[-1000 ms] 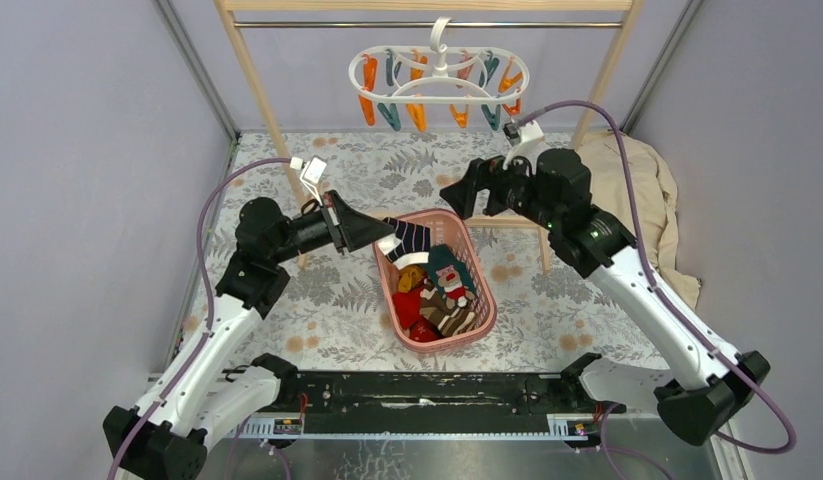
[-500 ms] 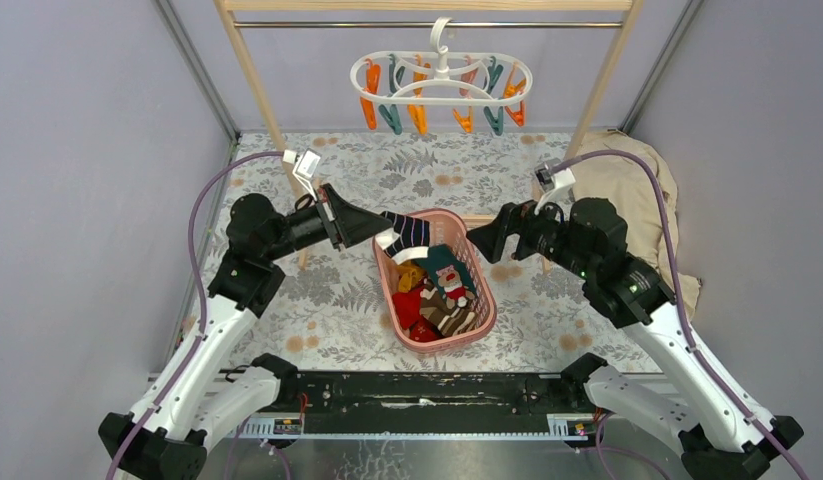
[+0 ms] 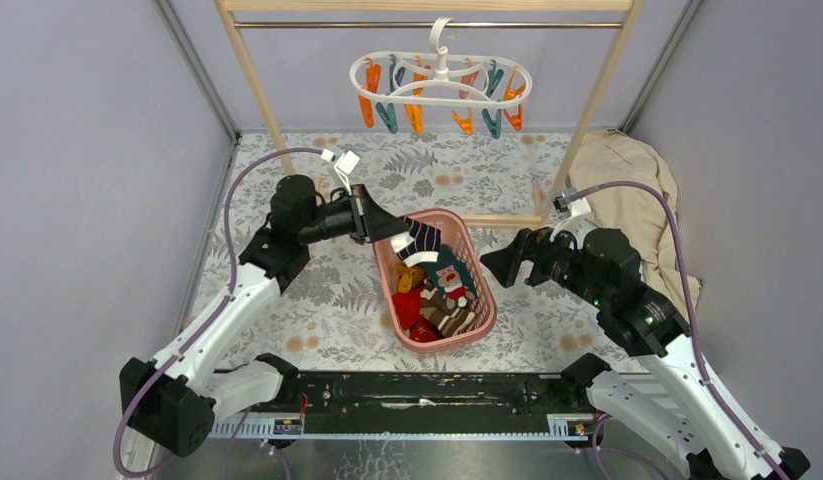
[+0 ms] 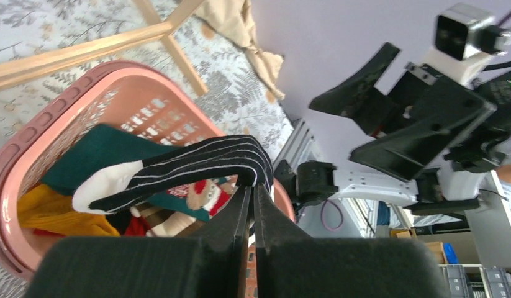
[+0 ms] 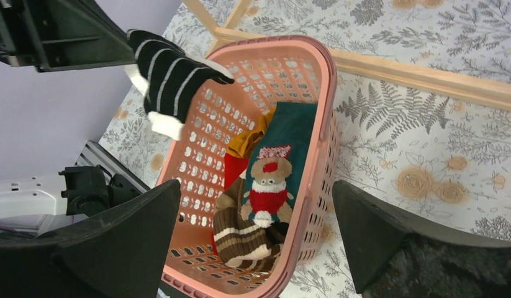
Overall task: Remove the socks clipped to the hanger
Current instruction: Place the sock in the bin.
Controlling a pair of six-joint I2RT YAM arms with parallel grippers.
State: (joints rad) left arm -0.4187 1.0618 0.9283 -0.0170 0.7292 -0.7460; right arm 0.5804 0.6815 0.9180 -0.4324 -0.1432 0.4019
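L gripper (image 3: 395,229): fingers nearly together, only a thin slit btwn them in the wrist view; tips pinch one end of the black striped sock (image 4: 197,162).
Black striped sock: hangs in air from the L tips, over the far end of the basket (image 5: 284,42) near its left rim; white toe droops lowest.
R gripper (image 3: 505,258): jaws spread wide, nothing btwn them; hovers just right of the basket, aimed toward it.
Hanger (image 3: 442,82): white double ring, hooked on the rack (image 3: 255,88) rail at rear centre, well apart from both grippers; orange & teal clips dangle from it.
Basket: pink, perforated walls, on the table (image 3: 327,290) btwn the two arms.
Basket contents: teal sock (image 5: 284,139) w/ a small figure motif, lying lengthwise along the right wall; mustard sock (image 5: 249,139) beside it; brown-white sock (image 5: 240,233) at the near end; red sock (image 3: 409,305) partly under the others.
Rack: light wooden frame at the rear; one foot bar runs along the table just behind the basket.
Beige cloth (image 3: 627,180): heaped at far right, beside the rack's right post.
Table: fern-and-flower print cover.
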